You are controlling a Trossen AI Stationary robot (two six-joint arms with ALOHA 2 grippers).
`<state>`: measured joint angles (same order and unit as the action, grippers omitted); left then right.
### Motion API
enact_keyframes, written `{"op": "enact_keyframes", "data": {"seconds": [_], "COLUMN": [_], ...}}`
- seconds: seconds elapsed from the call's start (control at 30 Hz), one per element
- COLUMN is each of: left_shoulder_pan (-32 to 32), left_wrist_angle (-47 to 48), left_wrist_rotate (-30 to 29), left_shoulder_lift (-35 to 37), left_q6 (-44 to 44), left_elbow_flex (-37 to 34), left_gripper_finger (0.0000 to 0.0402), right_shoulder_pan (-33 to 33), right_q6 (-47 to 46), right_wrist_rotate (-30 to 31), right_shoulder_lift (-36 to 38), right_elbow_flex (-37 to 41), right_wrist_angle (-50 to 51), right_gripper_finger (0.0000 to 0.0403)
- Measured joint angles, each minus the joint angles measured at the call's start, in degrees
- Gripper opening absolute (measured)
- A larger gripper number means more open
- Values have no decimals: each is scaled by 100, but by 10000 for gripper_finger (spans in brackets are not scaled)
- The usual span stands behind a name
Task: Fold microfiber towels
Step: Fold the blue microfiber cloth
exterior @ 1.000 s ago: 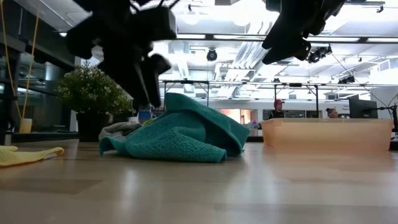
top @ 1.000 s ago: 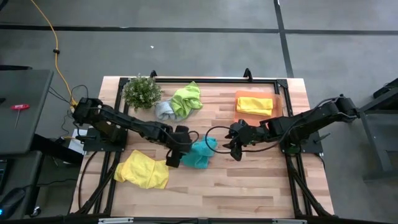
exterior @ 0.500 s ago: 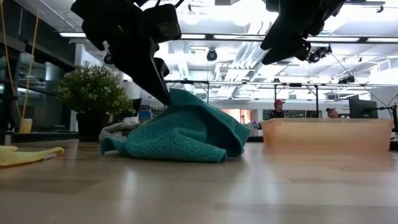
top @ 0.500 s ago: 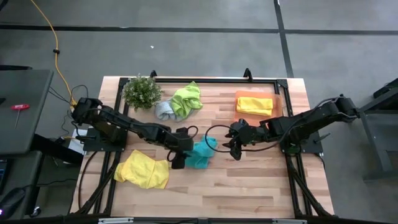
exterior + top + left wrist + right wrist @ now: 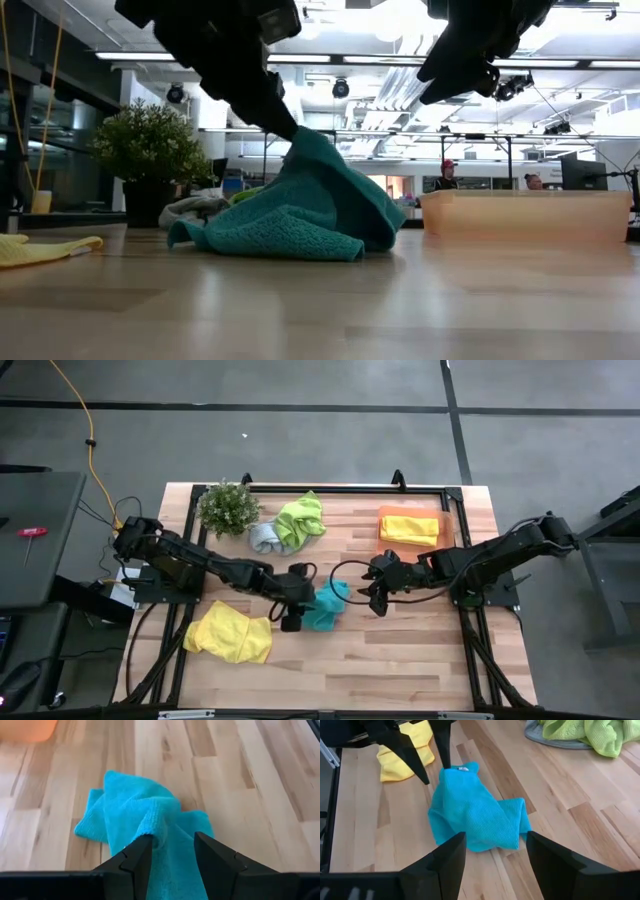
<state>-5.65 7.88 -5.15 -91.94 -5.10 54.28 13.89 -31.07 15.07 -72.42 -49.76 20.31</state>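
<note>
The teal towel lies bunched at the table's middle, its underside on the wood; it also shows in the low view. My left gripper is at the towel's left side, its fingers part open at a raised fold. My right gripper hangs open and empty just right of the towel, above the table. One yellow towel lies crumpled at the near left. A second yellow towel lies folded on the orange tray. My left gripper has a thick raised fold at the teal towel's left side resting on one fingertip, its two fingers apart. The fingers slant down from the table's left. The raised fold stands up as a peak; the rest of the towel lies slack on the table.
A lime green towel lies partly over a pale grey-blue one at the far middle. A small potted plant stands at the far left. Bare wood lies along the near edge, right of the yellow towel.
My left gripper has moved a little toward the table's right edge at the teal towel's left side, and risen a little. The towel's peak now stands higher and farther right, and its left edge has drawn in; its base stays on the table.
</note>
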Motion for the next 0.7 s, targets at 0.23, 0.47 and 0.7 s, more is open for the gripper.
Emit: {"op": "enact_keyframes", "data": {"seconds": [0.23, 0.47, 0.7], "left_shoulder_pan": [0, 0, 0], "left_wrist_angle": [-247, -427, -568], "left_wrist_rotate": [-128, -194, -288], "left_shoulder_lift": [-160, -662, -545], "left_q6": [773, 757, 293], "left_elbow_flex": [7, -1, 10], "left_gripper_finger": [136, 136, 135], "right_shoulder_pan": [0, 0, 0], "right_q6": [2, 0, 2], "right_wrist_rotate": [0, 2, 149], "right_shoulder_lift": [0, 0, 0], "right_elbow_flex": [0, 0, 0], "right_wrist_angle": [-2, 3, 0], "right_gripper_finger": [200, 200, 200]}}
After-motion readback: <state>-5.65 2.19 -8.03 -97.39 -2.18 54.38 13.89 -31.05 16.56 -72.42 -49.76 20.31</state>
